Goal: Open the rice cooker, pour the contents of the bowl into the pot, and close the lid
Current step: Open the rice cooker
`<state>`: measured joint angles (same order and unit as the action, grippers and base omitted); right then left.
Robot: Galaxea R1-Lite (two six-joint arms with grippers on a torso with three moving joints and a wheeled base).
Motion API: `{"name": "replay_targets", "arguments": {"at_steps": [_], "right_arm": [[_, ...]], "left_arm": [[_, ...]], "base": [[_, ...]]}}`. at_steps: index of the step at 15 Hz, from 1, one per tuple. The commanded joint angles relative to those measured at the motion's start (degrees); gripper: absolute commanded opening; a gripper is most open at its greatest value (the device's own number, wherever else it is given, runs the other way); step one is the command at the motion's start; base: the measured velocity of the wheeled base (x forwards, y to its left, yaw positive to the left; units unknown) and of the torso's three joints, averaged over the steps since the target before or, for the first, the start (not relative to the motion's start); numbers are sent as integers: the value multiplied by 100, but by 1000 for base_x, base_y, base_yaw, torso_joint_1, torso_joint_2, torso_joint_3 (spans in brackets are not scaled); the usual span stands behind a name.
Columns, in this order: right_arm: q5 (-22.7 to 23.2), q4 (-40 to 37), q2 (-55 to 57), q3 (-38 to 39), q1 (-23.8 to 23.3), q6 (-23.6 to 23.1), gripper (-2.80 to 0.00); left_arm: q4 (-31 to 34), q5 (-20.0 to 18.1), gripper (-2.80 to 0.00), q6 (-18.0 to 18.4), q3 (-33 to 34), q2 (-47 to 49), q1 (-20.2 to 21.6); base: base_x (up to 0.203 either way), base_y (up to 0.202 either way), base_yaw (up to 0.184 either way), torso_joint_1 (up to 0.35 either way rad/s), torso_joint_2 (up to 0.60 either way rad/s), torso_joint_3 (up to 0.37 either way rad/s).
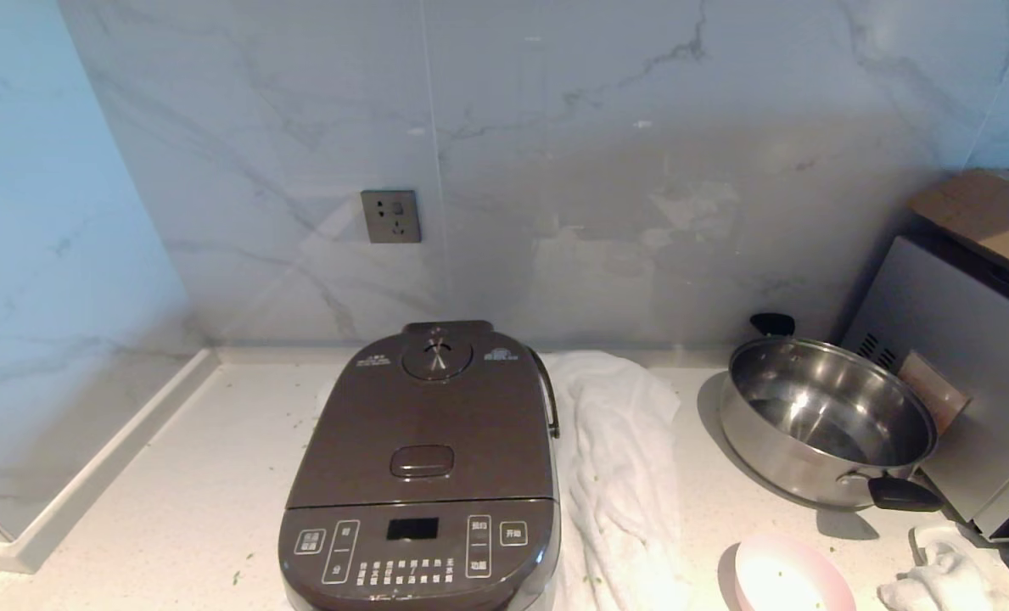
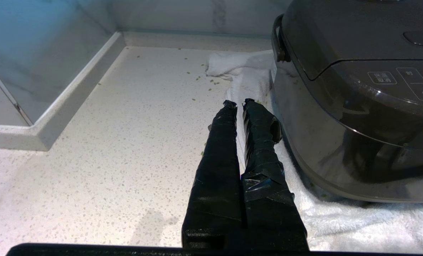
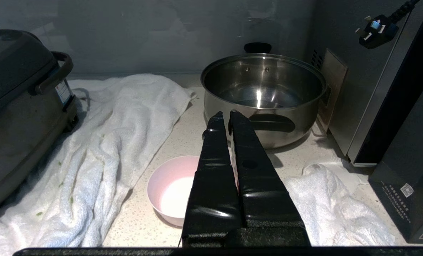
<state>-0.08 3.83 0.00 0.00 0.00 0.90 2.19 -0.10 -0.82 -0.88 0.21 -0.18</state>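
Speckled counter (image 1: 215,475) gives you room left of the lid-down rice cooker (image 1: 423,458), bowl (image 1: 788,577) at the front edge, left gripper (image 2: 239,104) and right gripper (image 3: 225,114) both pressed together.

— Bright here?
— Up top, yes, washed pale. Beyond the right gripper (image 3: 225,114) it's dim; glare streaks the steel pan (image 3: 264,83), shadow beneath it.
— Blur?
— None.
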Motion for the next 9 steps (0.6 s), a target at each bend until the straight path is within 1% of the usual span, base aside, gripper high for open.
{"name": "replay_targets", "arguments": {"at_steps": [1, 9], "right_arm": [[-1, 4, 0, 149, 0, -2, -280], [6, 4, -9, 141, 9, -29, -280]], "left_arm": [[0, 1, -280, 3, 0, -3, 1], [0, 1, -280, 3, 0, -3, 1]], "base": [[0, 0, 0, 0, 0, 0], [0, 0, 0, 0, 0, 0]]}}
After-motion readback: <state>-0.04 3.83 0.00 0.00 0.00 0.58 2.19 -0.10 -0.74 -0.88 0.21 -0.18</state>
